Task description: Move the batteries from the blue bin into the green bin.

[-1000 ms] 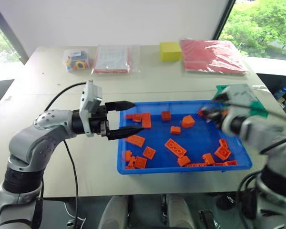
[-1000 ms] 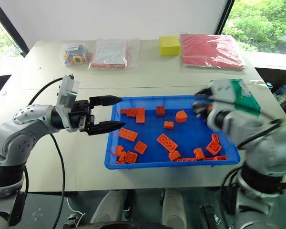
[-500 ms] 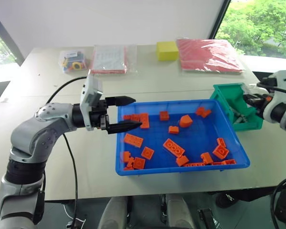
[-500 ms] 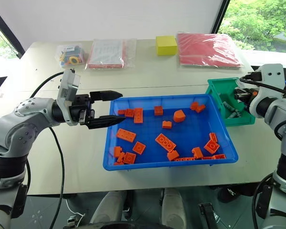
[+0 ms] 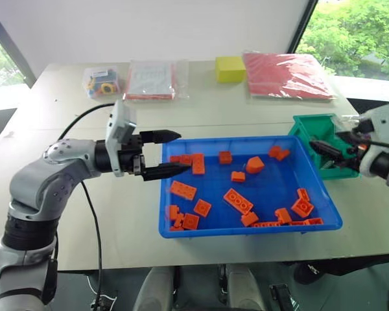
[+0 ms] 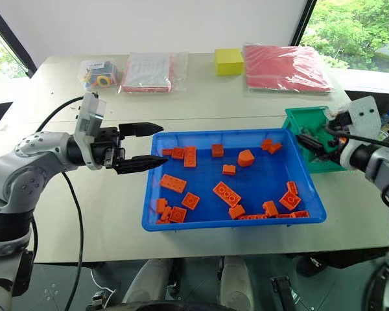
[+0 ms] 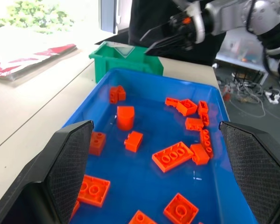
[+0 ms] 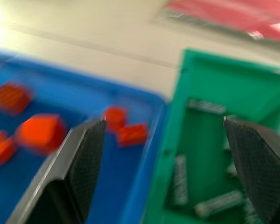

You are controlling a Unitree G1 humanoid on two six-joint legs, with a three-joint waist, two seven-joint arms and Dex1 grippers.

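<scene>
Right wrist view shows my right gripper spread wide and empty over the green bin, where several batteries lie. I judge the drop is done. The bin sits just right of the blue bin, which holds orange bricks; I spot no battery there. My left gripper hangs released at its left edge. Next I must search among the bricks.

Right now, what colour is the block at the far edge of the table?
The block is yellow, shown best in the left eye view.
</scene>
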